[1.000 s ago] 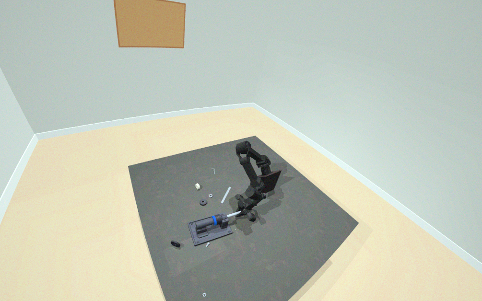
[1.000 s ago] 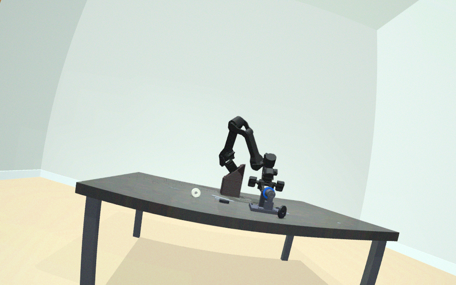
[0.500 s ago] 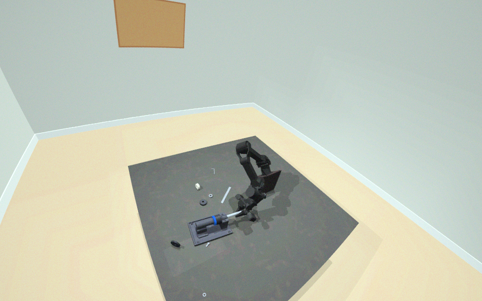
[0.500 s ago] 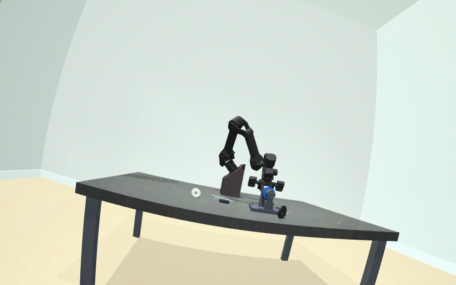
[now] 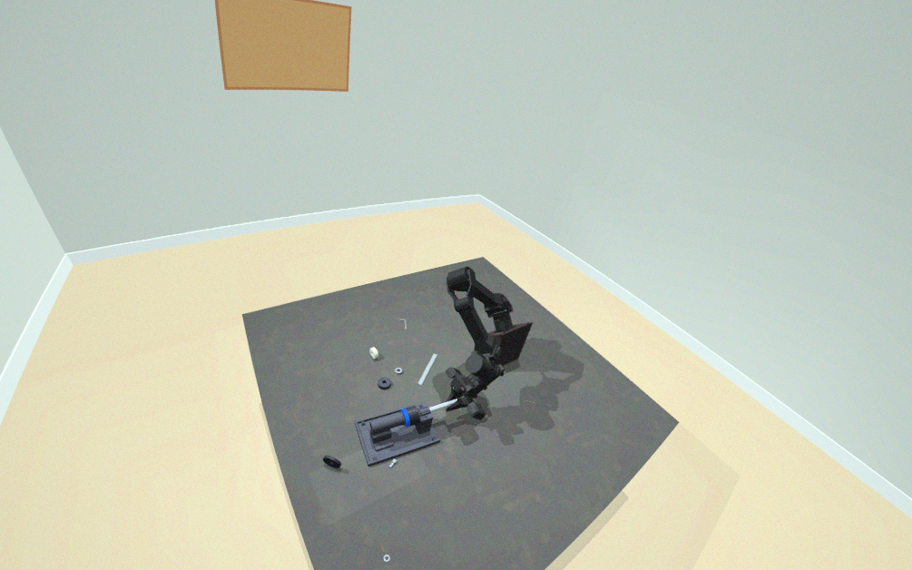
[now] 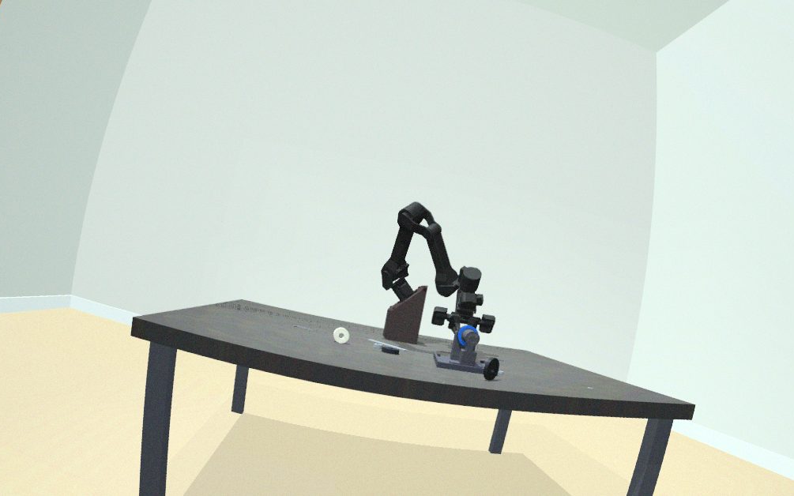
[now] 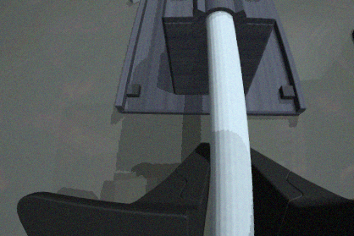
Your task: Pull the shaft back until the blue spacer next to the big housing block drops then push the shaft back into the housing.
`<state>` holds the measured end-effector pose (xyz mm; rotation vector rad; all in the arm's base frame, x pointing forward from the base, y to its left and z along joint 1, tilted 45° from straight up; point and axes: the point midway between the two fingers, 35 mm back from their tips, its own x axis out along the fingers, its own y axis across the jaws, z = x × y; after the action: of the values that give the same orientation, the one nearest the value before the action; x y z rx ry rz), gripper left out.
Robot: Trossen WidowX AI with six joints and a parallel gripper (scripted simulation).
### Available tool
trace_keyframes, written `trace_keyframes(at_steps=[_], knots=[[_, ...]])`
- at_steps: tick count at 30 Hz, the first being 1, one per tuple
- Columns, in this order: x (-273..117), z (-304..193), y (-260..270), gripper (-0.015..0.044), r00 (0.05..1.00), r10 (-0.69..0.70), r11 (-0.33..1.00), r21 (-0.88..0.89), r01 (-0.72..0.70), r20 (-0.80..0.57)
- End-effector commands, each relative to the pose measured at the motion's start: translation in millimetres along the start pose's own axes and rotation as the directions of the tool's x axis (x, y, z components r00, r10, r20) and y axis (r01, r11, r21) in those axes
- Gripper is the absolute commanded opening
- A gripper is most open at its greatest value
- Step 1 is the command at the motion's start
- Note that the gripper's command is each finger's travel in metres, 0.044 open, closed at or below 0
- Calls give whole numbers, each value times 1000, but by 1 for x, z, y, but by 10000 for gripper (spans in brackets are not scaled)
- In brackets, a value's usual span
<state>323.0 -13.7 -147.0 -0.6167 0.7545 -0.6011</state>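
Note:
My gripper [image 5: 456, 403] [image 7: 221, 151] is shut on the pale shaft [image 5: 440, 407] [image 7: 226, 76], its fingers on both sides of it. The shaft runs from the fingers into the near support block [image 5: 425, 424] [image 7: 190, 51]. The blue spacer [image 5: 406, 417] [image 6: 460, 337] is up in line with the shaft, right against the big housing's cylinder [image 5: 385, 422]. A dark spacer [image 5: 413, 413] sits between the blue one and the support block. The shaft's inner end is hidden. The wrist view does not show the blue spacer.
The fixture's base plate [image 5: 402, 454] [image 7: 146, 63] lies on the table. A black wheel [image 5: 331, 462] [image 6: 491, 369] stands beyond its far end. A dark ring [image 5: 379, 384], a white ring [image 5: 374, 352], a pale strip [image 5: 426, 368] and a hex key [image 5: 404, 323] lie off to one side.

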Motion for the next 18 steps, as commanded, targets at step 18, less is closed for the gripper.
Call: trace_keyframes(at_steps=[18], knots=[[-2, -2, 0, 0, 1000, -2, 1000, 1, 2, 1]])
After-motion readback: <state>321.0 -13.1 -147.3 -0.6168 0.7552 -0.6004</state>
